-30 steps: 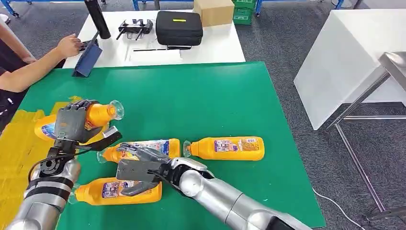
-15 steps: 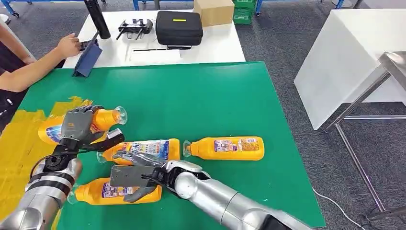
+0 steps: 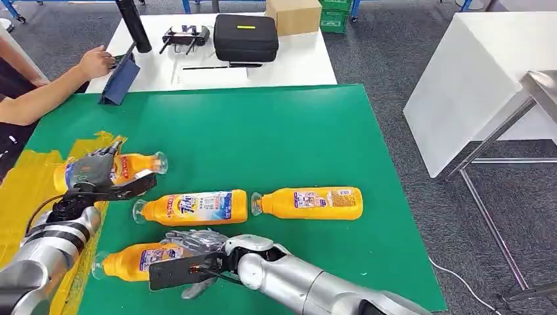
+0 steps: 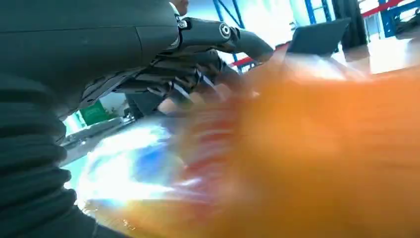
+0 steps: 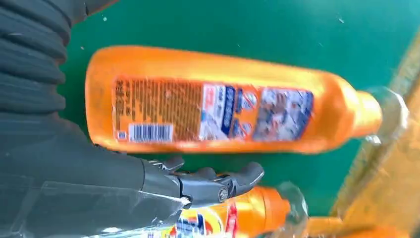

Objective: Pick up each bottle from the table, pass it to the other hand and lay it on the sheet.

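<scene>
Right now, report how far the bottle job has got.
Done: nothing has been released on the yellow sheet so far. In hand: the left hand holds an orange bottle low over the sheet's edge, apparently laying it down. Left: three orange bottles lie on the green table: the middle bottle, the far-right bottle, and the nearest bottle, which the right hand hovers over without gripping.

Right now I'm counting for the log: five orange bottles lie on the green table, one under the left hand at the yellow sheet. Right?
Not quite: the head view shows four orange bottles, not five. One lies under the left hand at the yellow sheet, and three lie on the green table.
</scene>
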